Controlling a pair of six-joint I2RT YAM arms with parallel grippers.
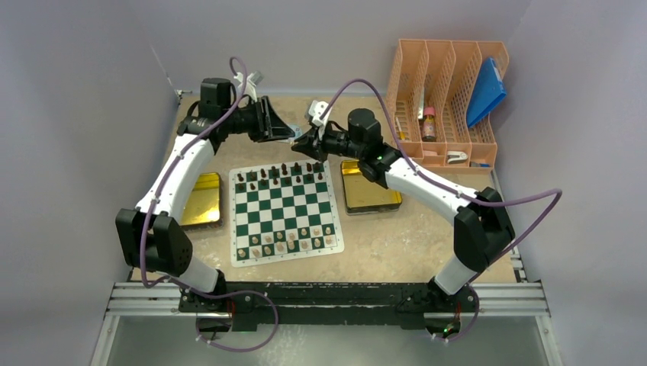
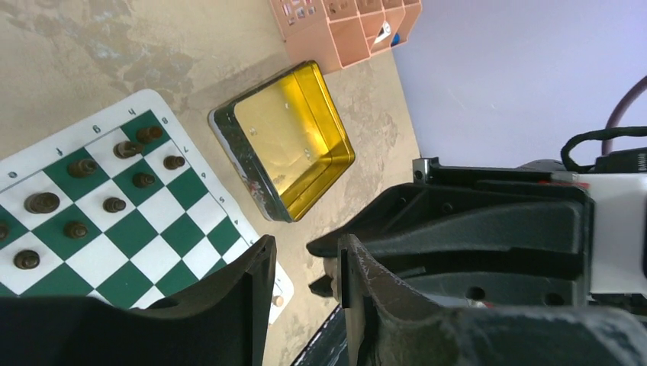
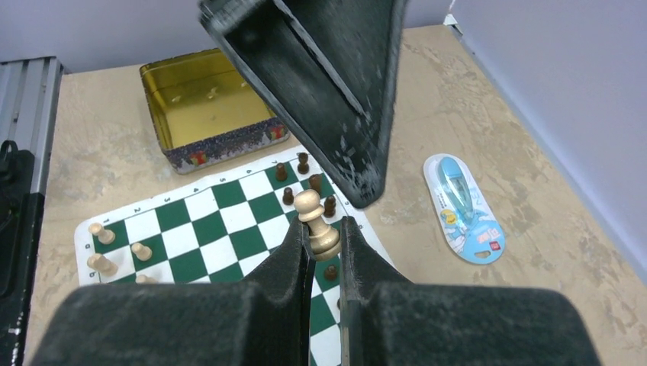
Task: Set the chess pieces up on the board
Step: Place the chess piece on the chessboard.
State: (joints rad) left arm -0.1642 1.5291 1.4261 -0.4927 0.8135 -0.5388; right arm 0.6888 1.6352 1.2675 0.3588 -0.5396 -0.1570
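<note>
Cream chess piece [image 3: 309,206] is clamped upright in the right end effector [image 3: 320,232], raised over the dark pieces [image 3: 304,162] at the board [image 1: 286,207] end nearest the surface [image 1: 427,236] far edge. Left end effector [image 2: 305,282] is just beside it, jaws apart, seemingly empty. Best done by holding it steady at the left jaws, then letting go only once they have closed on it.

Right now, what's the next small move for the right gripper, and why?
Probably bring the cream piece to the left gripper's open jaws and hold it there for a handover: the right gripper holds it over the dark pieces at the far end of the board, while the left gripper is just beside it, jaws apart.
</note>
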